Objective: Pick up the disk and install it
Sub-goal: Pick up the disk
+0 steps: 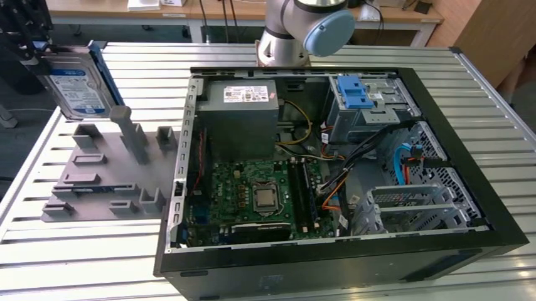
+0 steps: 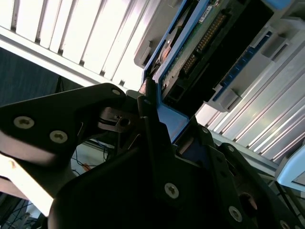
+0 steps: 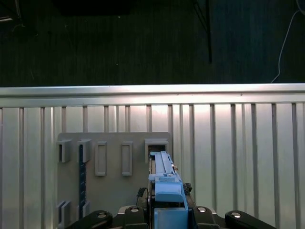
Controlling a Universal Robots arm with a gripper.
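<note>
The disk (image 1: 84, 109) is held upright at the exterior view's upper left, clamped in the gripper (image 1: 35, 45) above the grey fixture (image 1: 105, 182). A blue-and-white label (image 1: 74, 86) is borne; its print cannot be made out.

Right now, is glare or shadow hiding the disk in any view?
Exterior view: the disk is evenly lit, no glare. Second wrist view: the table slats wash out white and the gripper clamping it is in deep shadow, though its underside shows. First wrist view: its blue rail is clear.
</note>
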